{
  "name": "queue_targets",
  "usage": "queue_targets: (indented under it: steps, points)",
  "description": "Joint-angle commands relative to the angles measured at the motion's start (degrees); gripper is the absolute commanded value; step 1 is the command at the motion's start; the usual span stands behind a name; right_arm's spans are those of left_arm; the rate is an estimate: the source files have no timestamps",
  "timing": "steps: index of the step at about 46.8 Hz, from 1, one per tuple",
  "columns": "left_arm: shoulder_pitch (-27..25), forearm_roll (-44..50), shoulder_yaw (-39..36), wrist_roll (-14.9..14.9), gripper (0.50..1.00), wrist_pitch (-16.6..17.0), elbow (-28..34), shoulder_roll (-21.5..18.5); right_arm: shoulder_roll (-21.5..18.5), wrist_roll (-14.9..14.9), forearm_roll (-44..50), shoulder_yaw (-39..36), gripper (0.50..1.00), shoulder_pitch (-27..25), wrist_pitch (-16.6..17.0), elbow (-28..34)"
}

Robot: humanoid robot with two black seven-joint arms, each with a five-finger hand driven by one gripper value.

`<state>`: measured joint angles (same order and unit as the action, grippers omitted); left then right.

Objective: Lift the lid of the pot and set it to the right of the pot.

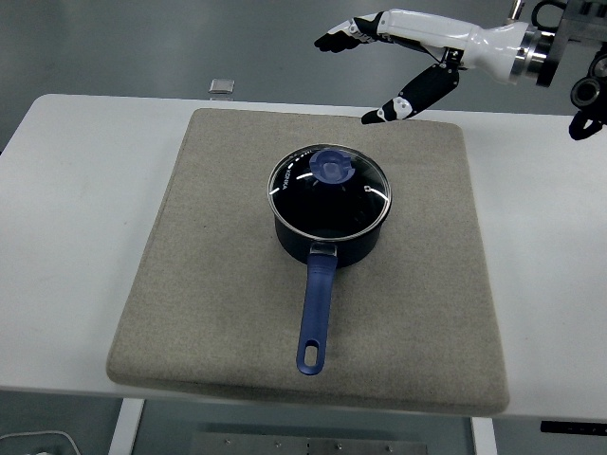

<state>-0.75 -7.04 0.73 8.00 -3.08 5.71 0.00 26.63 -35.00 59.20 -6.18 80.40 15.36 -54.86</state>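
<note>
Fingers (343, 36) of the white-and-black right hand (403, 47) are spread apart and hold nothing, the thumb angled down toward the far edge of the square beige felt mat (228, 275); that open spread looks like readiness to come down over a knob. Below and nearer the camera, well apart from the hand, the round glass pot lid (330, 192) with its blue knob (332, 167) sits closed on the dark blue saucepan (332, 237) at the mat's middle, its long blue handle (316, 318) pointing toward the near edge. Bare mat lies right of the pot, room for the lid. Beneath it all is the white counter (76, 237). No left hand shows.
</note>
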Motion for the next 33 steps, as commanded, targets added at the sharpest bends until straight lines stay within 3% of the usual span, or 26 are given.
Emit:
queue_targets:
  steps: [1, 12, 33]
  points:
    - [0.0, -0.1, 0.0, 0.0, 1.0, 0.0, 0.0, 0.0, -0.5, 0.0, 0.6, 0.0, 0.901, -1.1, -1.0, -0.9]
    - [0.0, 0.0, 0.0, 0.0, 1.0, 0.0, 0.0, 0.0, -2.8, 0.0, 2.2, 0.6, 0.901, -3.8, -4.7, -0.9]
    - [0.0, -0.1, 0.0, 0.0, 1.0, 0.0, 0.0, 0.0, -3.7, 0.0, 10.8, 2.7, 0.899, -5.6, -7.8, -0.9]
